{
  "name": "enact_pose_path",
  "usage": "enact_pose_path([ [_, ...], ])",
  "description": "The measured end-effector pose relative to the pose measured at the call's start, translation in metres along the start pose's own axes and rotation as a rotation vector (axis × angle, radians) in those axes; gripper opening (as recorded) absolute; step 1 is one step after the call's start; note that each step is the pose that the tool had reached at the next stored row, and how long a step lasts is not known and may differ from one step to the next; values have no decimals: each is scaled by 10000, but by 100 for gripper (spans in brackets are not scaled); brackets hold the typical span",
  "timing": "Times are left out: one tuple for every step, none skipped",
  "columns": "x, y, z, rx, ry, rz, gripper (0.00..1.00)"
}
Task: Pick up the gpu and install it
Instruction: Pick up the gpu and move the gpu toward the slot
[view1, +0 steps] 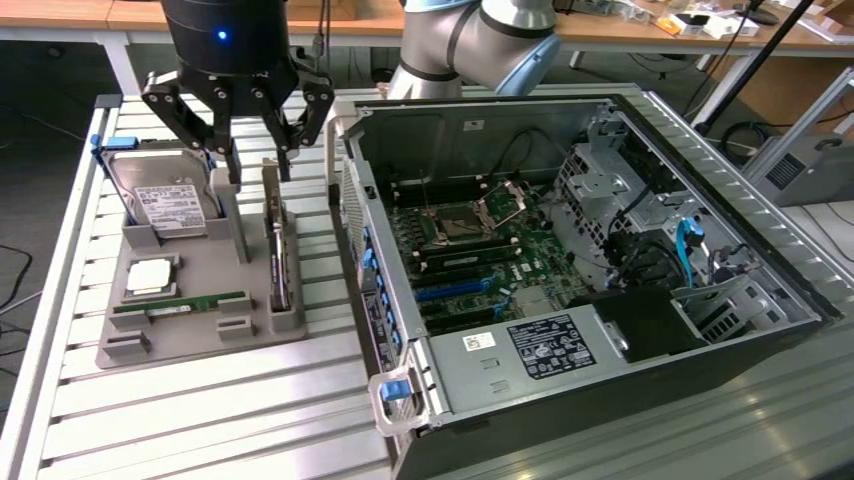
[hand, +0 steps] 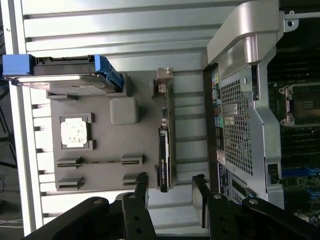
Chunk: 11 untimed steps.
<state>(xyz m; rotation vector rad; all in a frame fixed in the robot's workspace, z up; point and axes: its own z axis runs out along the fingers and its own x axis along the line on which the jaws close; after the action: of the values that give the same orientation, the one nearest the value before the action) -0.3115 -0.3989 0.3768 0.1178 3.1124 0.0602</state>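
Soft, even overhead light fills both views. The slatted worktop (view1: 200, 400) under the gripper (view1: 260, 170) gleams pale, nearly washed out in the wrist view. Shadows are faint, and the computer case (view1: 441, 130) interior beside the gripper is dimmer.

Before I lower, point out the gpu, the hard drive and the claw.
gpu (hand: 165, 155): wrist view, dark board's upper edge.
hard drive (view1: 167, 200): exterior view, labelled silver face.
claw (view1: 260, 165): exterior view, midway between open fingertips.

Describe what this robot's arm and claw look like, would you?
The arm is a thick silver-grey tube with a pale blue cap at its joint. The gripper has a round black body bearing a small blue light, and black jointed metal fingers dotted with bolts.
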Motion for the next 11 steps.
enact_pose_path([
  [0, 0, 3, 0, 0, 0, 48],
  [0, 0, 6, 1, 1, 0, 48],
  [1, 0, 9, 0, 0, 1, 48],
  [0, 0, 13, 0, 0, 1, 48],
  [1, -1, 16, 1, 1, 0, 48],
  [1, -1, 19, 1, 1, 0, 48],
  [1, -1, 24, 1, 1, 0, 48],
  [1, -1, 27, 1, 2, 0, 48],
  [1, -1, 29, 1, 2, 1, 48],
  [1, -1, 33, 1, 1, 1, 48],
  [1, -2, 37, 1, 1, 1, 48],
])
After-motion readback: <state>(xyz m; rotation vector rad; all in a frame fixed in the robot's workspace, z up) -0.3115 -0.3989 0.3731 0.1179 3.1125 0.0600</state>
